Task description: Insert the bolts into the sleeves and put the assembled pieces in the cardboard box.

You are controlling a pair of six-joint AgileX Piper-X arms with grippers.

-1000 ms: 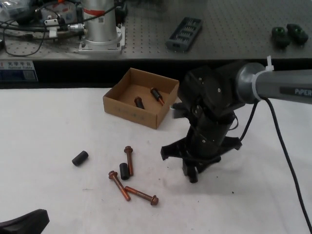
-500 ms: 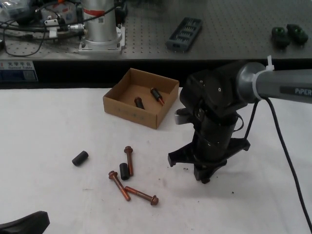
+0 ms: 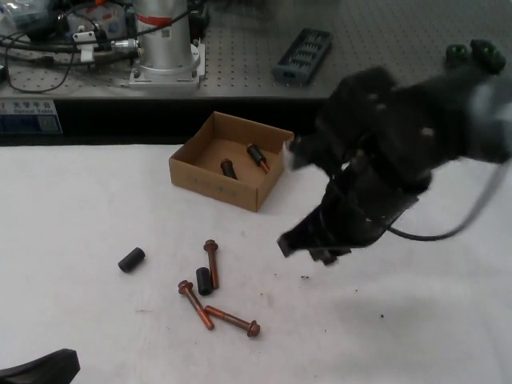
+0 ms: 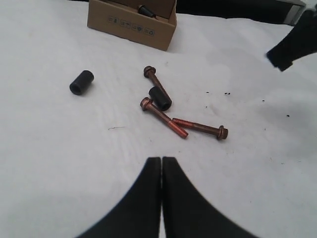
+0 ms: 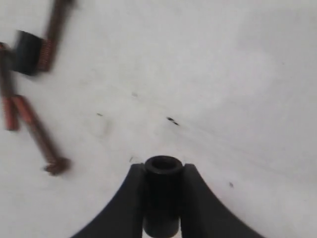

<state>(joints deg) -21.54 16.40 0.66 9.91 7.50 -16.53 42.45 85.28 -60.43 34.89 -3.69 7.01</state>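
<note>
My right gripper (image 5: 163, 171) is shut on a black sleeve (image 5: 162, 198) and hangs above the white cloth, right of the loose parts; in the high view it (image 3: 324, 254) is tilted and blurred. Three copper bolts (image 3: 211, 260) (image 3: 196, 304) (image 3: 232, 320) lie around a second black sleeve (image 3: 204, 280). A third sleeve (image 3: 132, 259) lies apart to their left. The cardboard box (image 3: 216, 188) holds two assembled pieces (image 3: 228, 169) (image 3: 258, 155). My left gripper (image 4: 161, 163) is shut on nothing, low at the near left, facing the bolts (image 4: 163, 117) and sleeves (image 4: 81, 82).
A perforated metal bench (image 3: 240, 48) runs behind the white cloth, carrying a silver cylinder (image 3: 164, 36), a dark ribbed block (image 3: 302, 53) and cables. Bare cloth (image 3: 416, 320) stretches to the right of the bolts and in front of the right arm.
My right gripper has lifted off the cloth with the sleeve in it and swung upward, tilting. The left arm, the bolts and the box have stayed put.
</note>
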